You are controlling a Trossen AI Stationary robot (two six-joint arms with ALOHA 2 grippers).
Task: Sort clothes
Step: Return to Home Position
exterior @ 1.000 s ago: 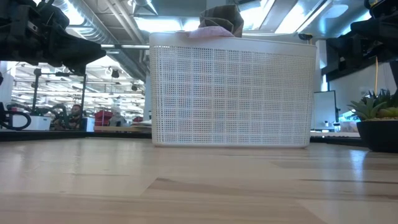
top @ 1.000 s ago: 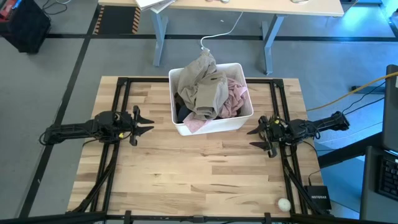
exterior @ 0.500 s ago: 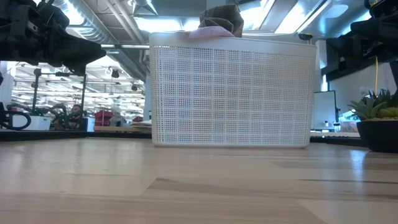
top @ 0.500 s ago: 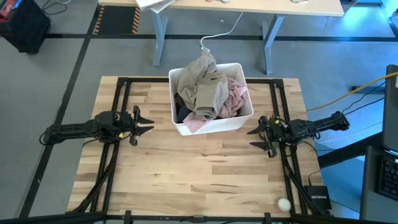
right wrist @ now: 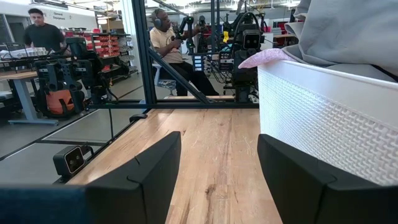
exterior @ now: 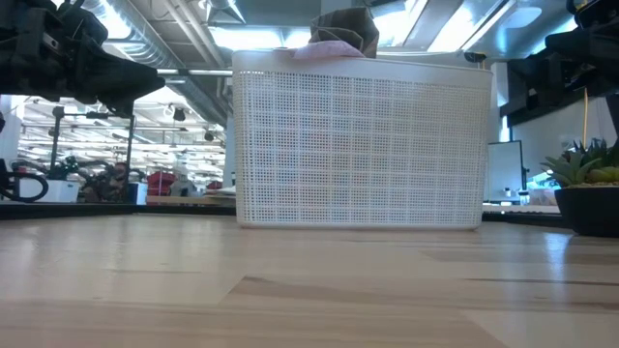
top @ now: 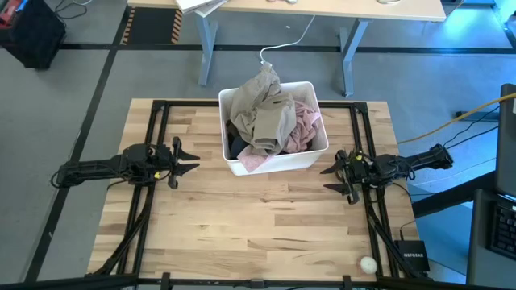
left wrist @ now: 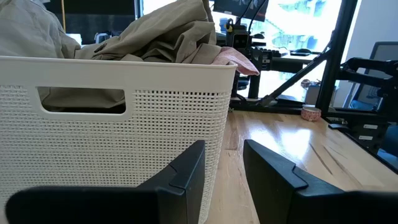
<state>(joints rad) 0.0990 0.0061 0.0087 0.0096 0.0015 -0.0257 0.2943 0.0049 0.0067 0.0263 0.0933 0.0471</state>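
Your left gripper sits part-open, empty, w/ the white bin just ahead to its right; right gripper is part-open, empty, bin just ahead-left; clothes heaped in bin, khaki on top

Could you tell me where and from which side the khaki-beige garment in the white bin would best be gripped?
Probably at the bunched peak of the khaki-beige garment, coming straight down from above. It lies on top of the pile, heaped above the rim of the white bin, whose walls block any sideways approach lower down. Both the left gripper and the right gripper wait open beside the bin.
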